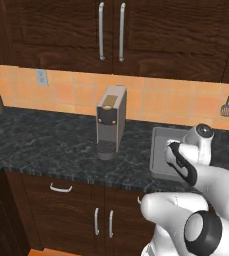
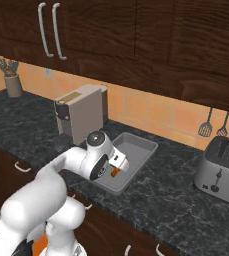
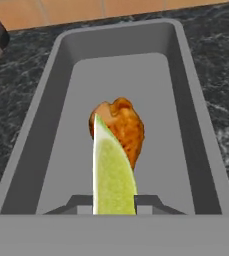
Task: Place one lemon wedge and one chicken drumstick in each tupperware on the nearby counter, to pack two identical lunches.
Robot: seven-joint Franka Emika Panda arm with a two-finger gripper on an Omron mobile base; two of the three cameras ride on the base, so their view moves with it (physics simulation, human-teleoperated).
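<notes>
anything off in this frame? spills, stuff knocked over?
Nothing stands out. The tool is shut on a lemon wedge over the tupperware, which already holds a chicken drumstick. The coffee machine and toaster stand upright on the counter.

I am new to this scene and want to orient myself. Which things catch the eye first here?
In the hand view, a yellow-green lemon wedge is pinched in the gripper, above a chicken drumstick lying in the grey tupperware. That tupperware sits on the black counter, right of a coffee machine.
</notes>
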